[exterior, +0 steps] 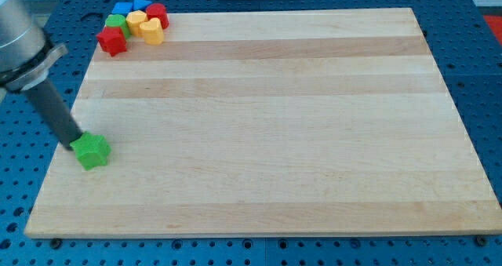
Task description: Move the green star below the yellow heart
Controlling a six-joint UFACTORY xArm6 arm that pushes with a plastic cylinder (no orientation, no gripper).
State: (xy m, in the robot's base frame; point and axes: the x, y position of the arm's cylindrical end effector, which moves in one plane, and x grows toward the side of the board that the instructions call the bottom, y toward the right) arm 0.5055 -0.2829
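While our rod comes down from the view's upper left, my tip (73, 143) rests against the left edge of the green star (93, 151), touching it or nearly so; we carry no fingers, so nothing is clenched or released here, only pressed. That contact on the star's left side suits a push toward the view's right, though the goal lies toward the view's top, so we judge the tip will need to work round to the star's lower side. The green star sits near the left edge of the wooden surface (267, 125), well apart from the cluster in the top-left corner. There the yellow heart (153, 31) lies at the cluster's lower right, with a second yellow block (136, 20) just beside it, a red block (112, 40) at the lower left, another red block (158, 14) at the right, a green block (117, 24) and two blue blocks (132, 7) behind. Those packed blocks overlap, so we cannot make out most of their shapes, and the rod's upper part is cut off by the frame.
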